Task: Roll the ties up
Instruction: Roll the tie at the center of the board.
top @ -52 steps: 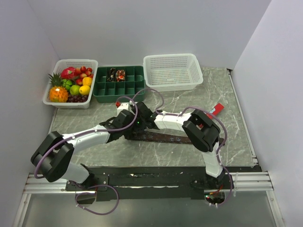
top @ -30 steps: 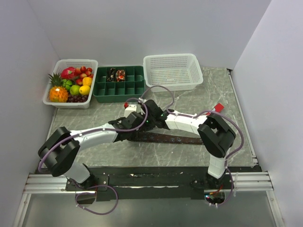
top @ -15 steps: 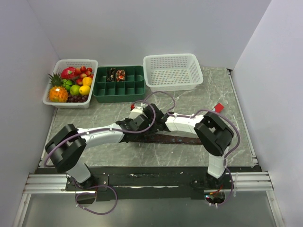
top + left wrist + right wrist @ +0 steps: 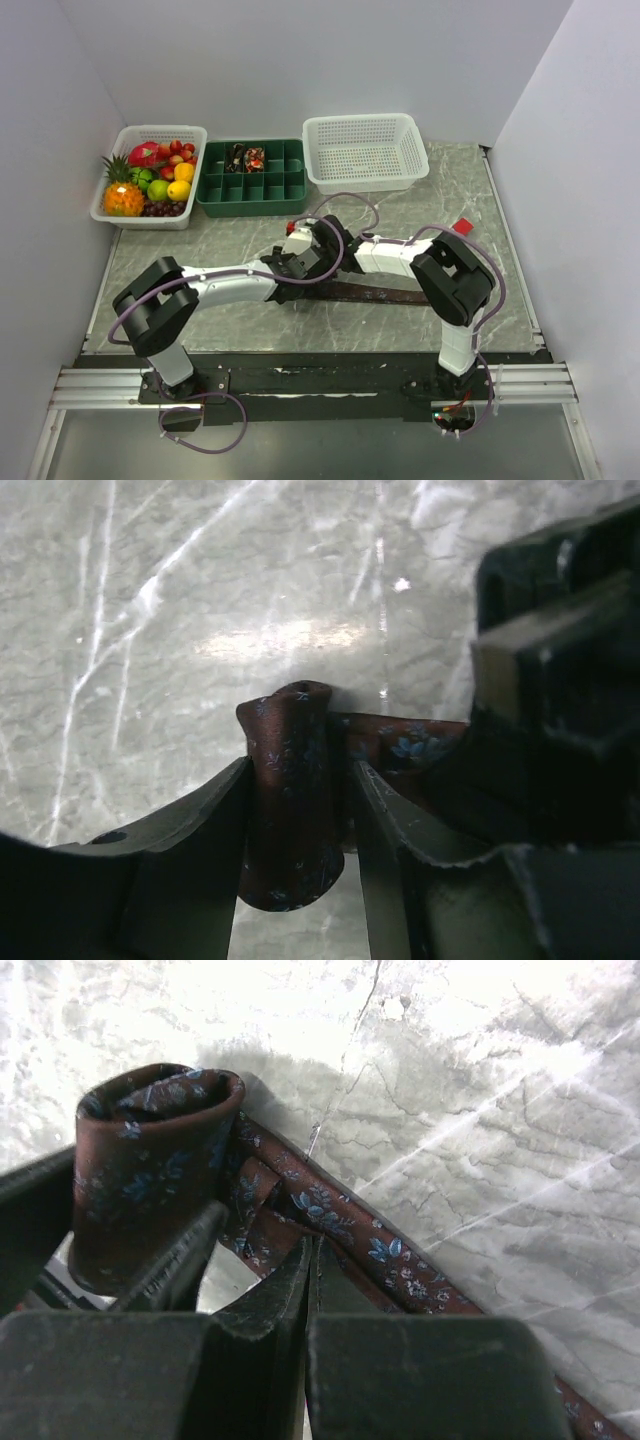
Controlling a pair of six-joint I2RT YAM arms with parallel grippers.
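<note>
**A:** Where was the tie?

**B:** Near the middle of the bench. One end was wound into a roll. The rest lay flat, running toward the right edge, roughly in line with the near edge.

**A:** And the left end effector?

**B:** Its fingers stood on either side of the roll, close against it. I couldn't tell whether they were squeezing it or only flanking it.

**A:** The right end effector?

**B:** Its fingers were pressed together, with the tips down at the flat strip just beside the roll. I couldn't see whether any cloth was caught between them.

**A:** What else was on the bench?

**B:** A fruit basket sat in the far left corner. Next to it, along the far edge, was a green tray with compartments. Two dark bundles, one flecked with red, lay in its far row. A white basket stood to the tray's right. A small red bar lay near the right edge, well apart from the tie.
</note>
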